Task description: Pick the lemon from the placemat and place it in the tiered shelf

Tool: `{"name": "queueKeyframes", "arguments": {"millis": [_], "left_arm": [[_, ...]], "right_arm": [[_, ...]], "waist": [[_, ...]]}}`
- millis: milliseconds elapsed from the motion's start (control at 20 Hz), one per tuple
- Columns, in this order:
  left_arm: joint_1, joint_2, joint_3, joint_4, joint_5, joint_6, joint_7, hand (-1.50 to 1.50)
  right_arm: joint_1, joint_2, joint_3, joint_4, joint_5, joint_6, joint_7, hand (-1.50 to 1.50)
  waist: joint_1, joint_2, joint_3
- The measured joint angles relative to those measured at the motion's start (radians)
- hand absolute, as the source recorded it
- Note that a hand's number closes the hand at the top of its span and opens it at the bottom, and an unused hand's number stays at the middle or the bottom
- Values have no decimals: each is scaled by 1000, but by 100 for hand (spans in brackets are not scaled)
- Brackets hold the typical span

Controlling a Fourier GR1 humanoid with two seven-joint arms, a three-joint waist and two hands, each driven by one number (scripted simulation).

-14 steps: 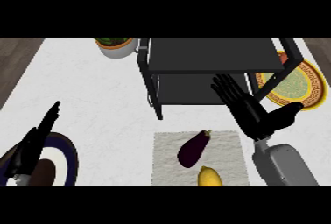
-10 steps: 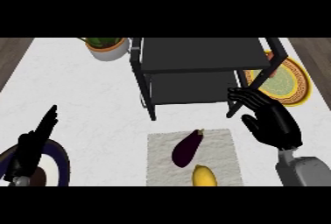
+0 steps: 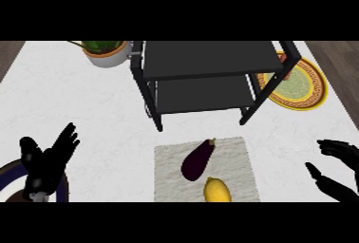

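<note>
We see the lemon lying on the grey placemat in the lower middle of the frame, at the mat's lower edge, untouched by either hand. Just above it and a little to the left lies a dark purple eggplant, tilted, its stem end pointing to the upper right; its lower end comes close to the lemon, though we cannot tell whether they touch.

Above the placemat stands the black tiered shelf, its dark top level and lower level both bare, its front legs planted on the white worktop just above the mat.

At the lower right edge we find the right robot hand, well apart from the lemon, thumb and fingers spread and gently bent, holding nothing. At the lower left the left robot hand rests open with fingers pointing up, also holding nothing; it shows over the rim of a dark blue plate in the lower left corner.

To the right of the shelf lies a yellow patterned plate, partly behind the shelf's frame. At the upper left a potted plant stands beside the shelf.
</note>
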Motion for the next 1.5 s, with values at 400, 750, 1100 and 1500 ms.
{"name": "queueKeyframes", "arguments": {"millis": [400,750,1100,1500], "left_arm": [[-61,-43,3,43,4,-24,35,0],[-76,-61,6,51,-7,-34,42,0],[-83,-67,14,73,-19,-63,26,0],[-107,-84,17,80,-32,-65,51,0]], "right_arm": [[342,-36,52,-298,55,86,-86,-150],[460,-116,125,-629,167,110,190,-150],[330,-87,278,-777,352,49,632,-150],[60,-16,460,-706,563,45,1033,-150]], "waist": [[36,5,1],[57,7,0],[78,11,-1],[84,11,0]]}}
